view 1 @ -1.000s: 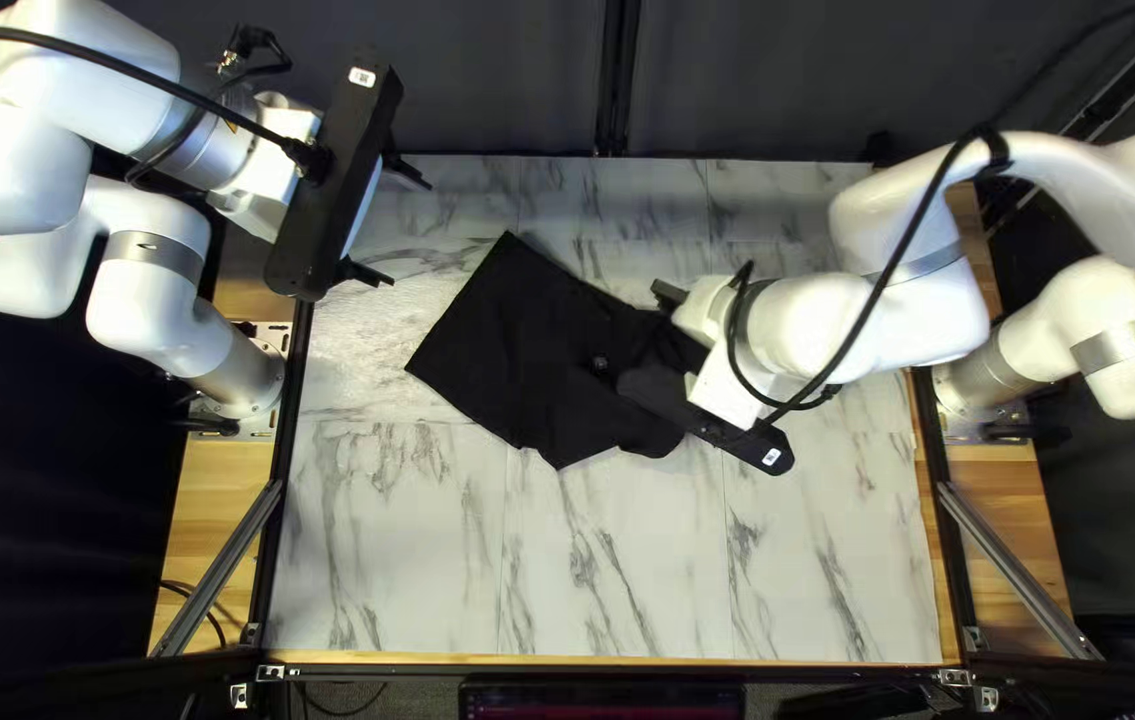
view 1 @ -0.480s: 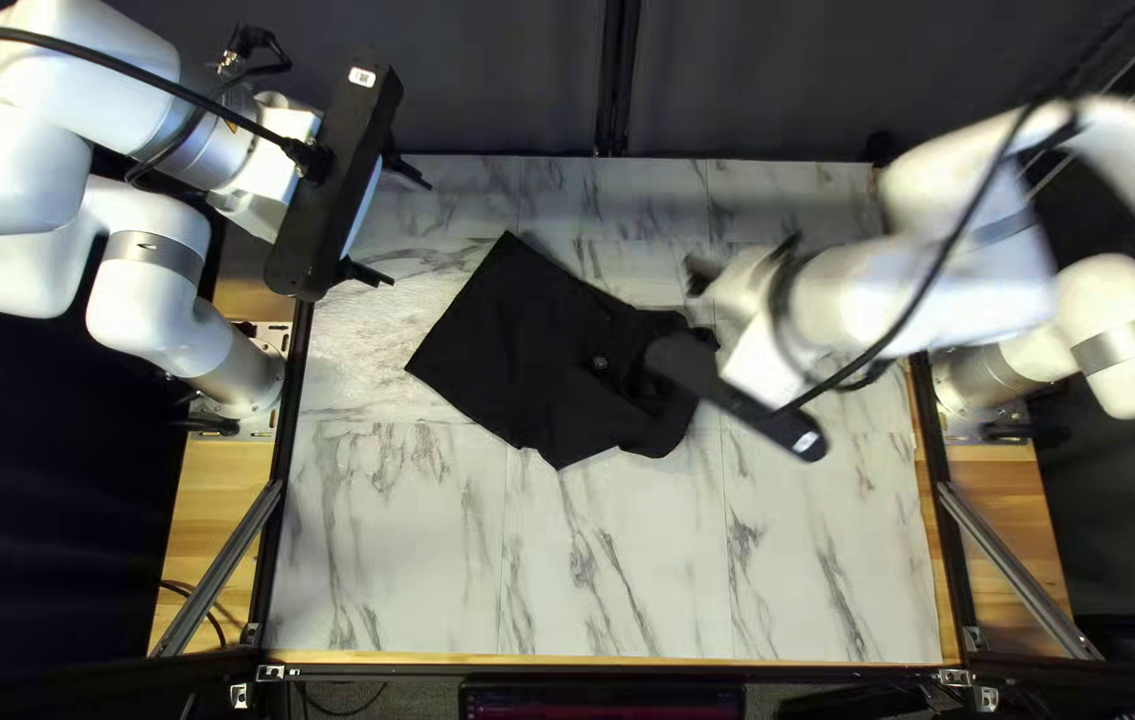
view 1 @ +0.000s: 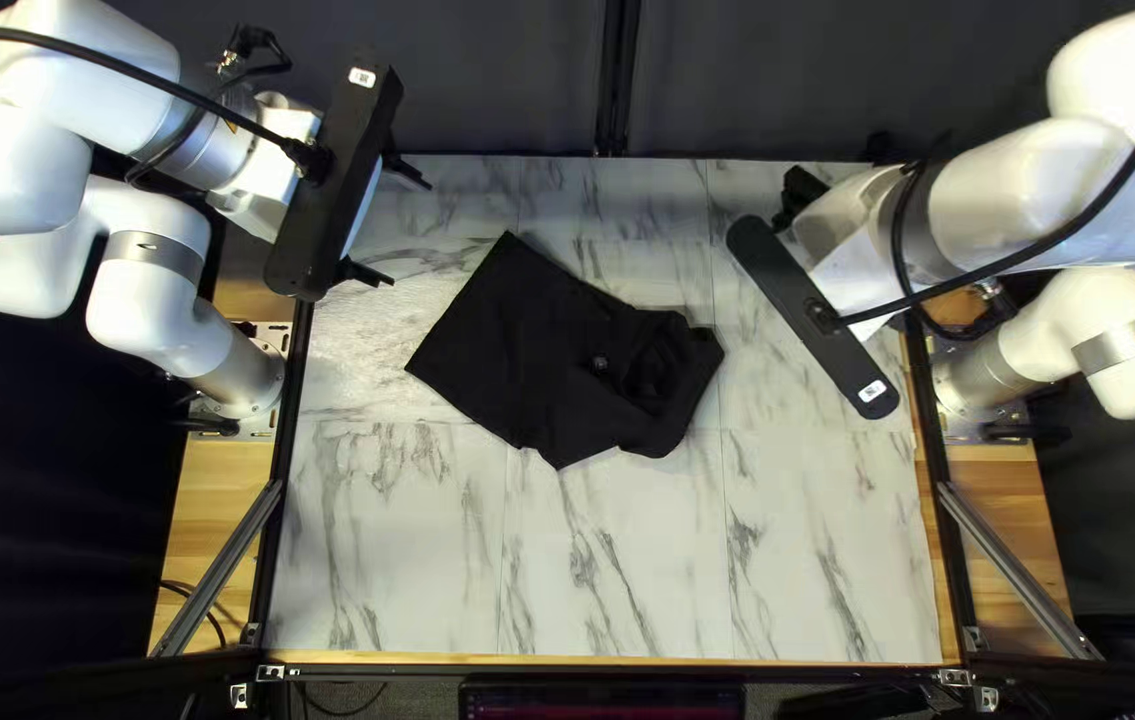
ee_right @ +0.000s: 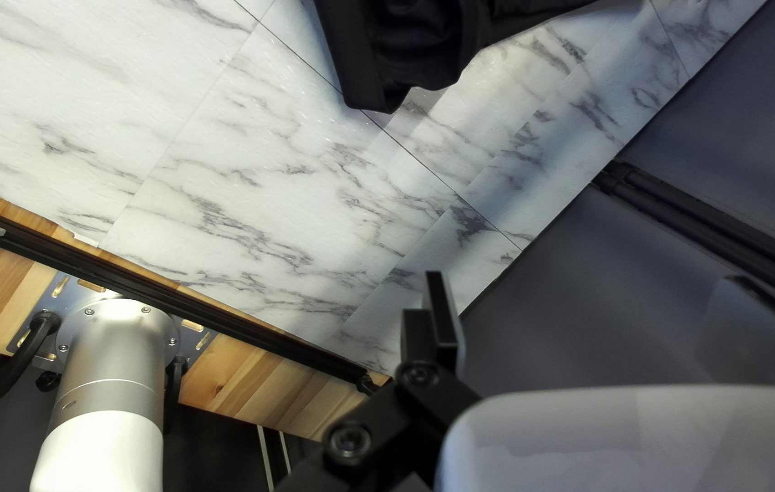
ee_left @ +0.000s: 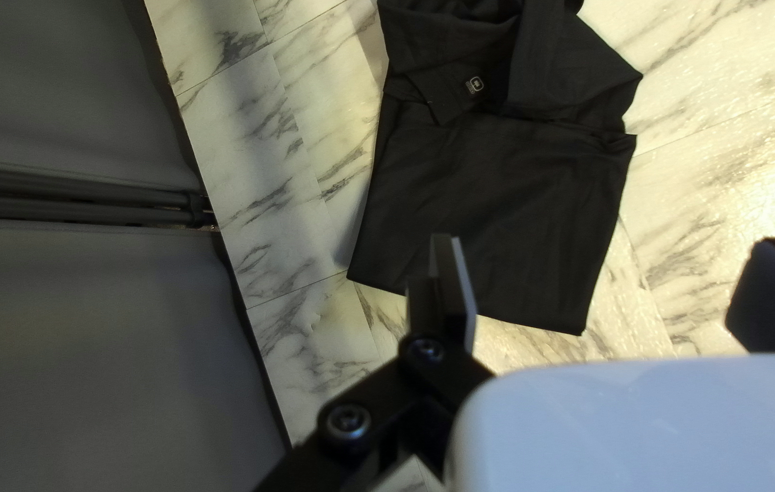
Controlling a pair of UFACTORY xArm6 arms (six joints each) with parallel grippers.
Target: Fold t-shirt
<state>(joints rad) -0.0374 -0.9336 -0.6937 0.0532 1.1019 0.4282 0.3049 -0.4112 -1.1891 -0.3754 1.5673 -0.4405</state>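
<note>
Though open, left gripper (view 1: 410, 234) hovers (tilted).

No words or numbers could be read. A small pale badge (ee_left: 474, 86), a rounded outline around a tiny mark, stood on the black t-shirt (ee_left: 497, 200). A small white label (view 1: 362, 76) with dark marks sat near one end of the black bar (view 1: 328, 187) on the left arm (view 1: 201, 147). A similar white sticker (view 1: 873, 391) stood near one end of the dark bar (view 1: 801, 310) on the right arm (view 1: 1014, 194), its marks too small to tell.
</note>
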